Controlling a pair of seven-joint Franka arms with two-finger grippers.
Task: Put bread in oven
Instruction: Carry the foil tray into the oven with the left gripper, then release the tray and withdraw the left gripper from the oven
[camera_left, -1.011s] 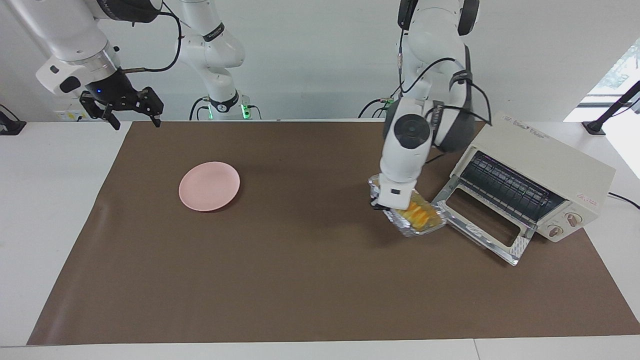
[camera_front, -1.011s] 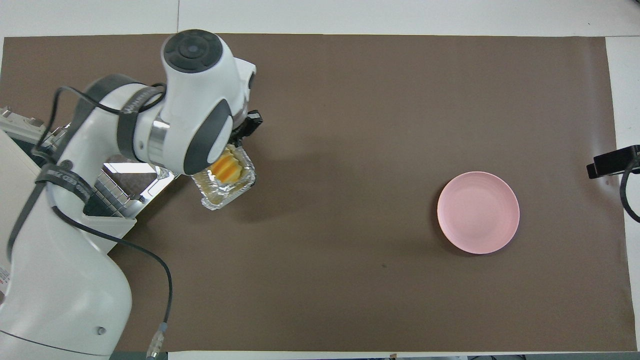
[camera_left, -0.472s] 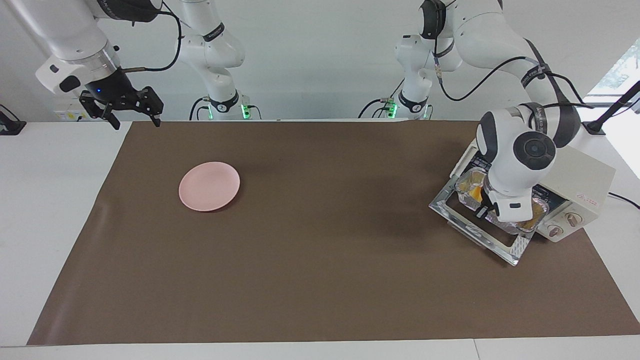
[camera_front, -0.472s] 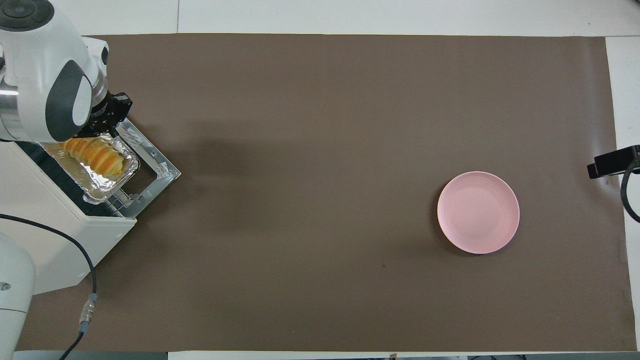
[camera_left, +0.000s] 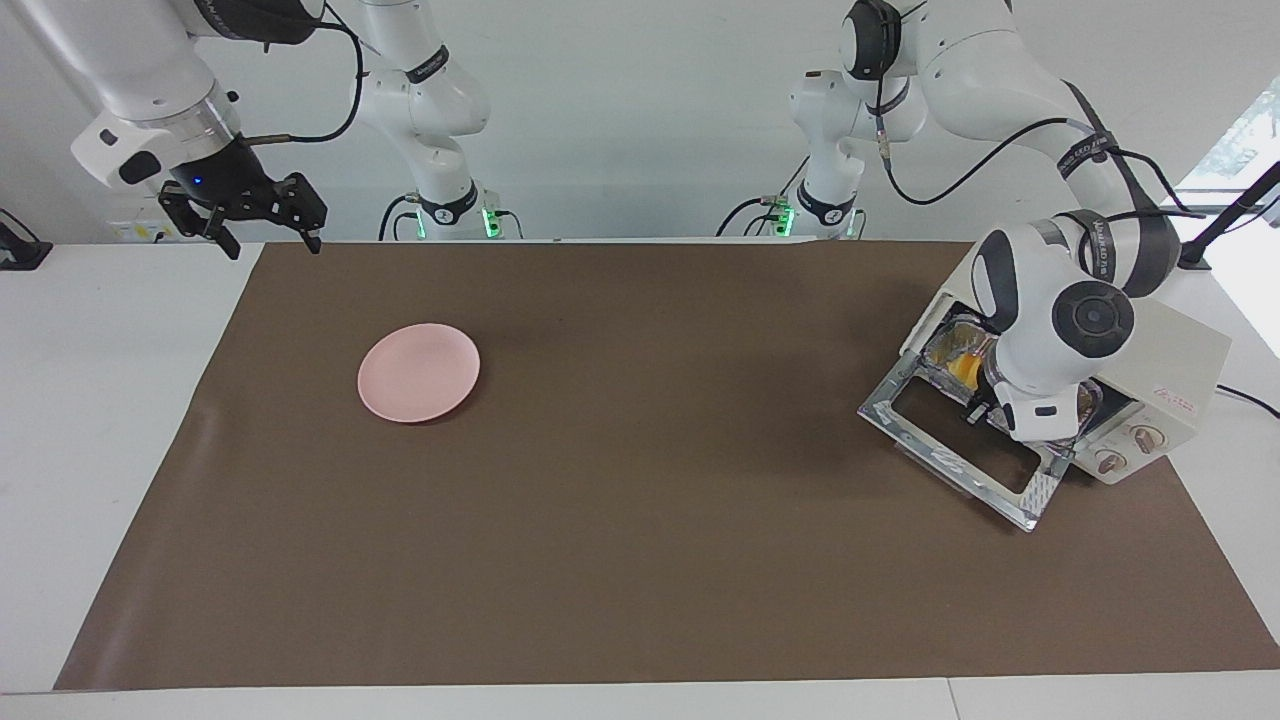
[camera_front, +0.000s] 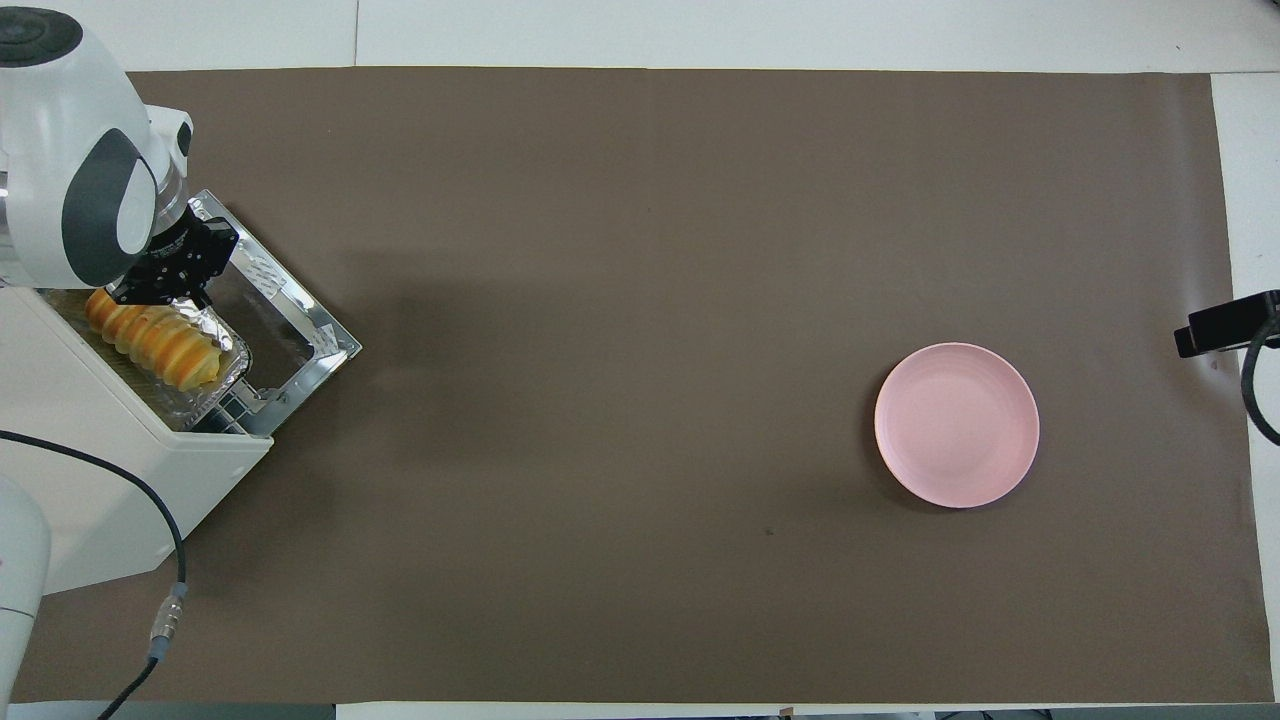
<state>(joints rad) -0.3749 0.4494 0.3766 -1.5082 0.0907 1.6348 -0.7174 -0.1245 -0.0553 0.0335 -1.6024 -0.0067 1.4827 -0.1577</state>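
There is one boxy cream-white toaster oven (camera_left: 1150, 340) with its glass door (camera_left: 965, 450) dropped open, at the left arm's end of the table. There is one golden-yellow ridged loaf of bread (camera_front: 150, 338), one crinkled silver foil tray (camera_front: 215, 385) under it, one round pink plate (camera_left: 418, 372), one brown mat (camera_left: 640, 560) and two arms.

The bread lies in the foil tray, and the tray sits at the mouth of the oven, partly inside over the wire rack. The left gripper (camera_front: 165, 285) is closed on the rim of the foil tray, above the open door. In the facing view the left arm's wrist covers most of the tray and the bread; only one end of the bread and both ends of the tray show.

The right gripper (camera_left: 268, 235) waits with fingers spread and empty above the table's edge at the right arm's end; the overhead view shows only a dark part of it.
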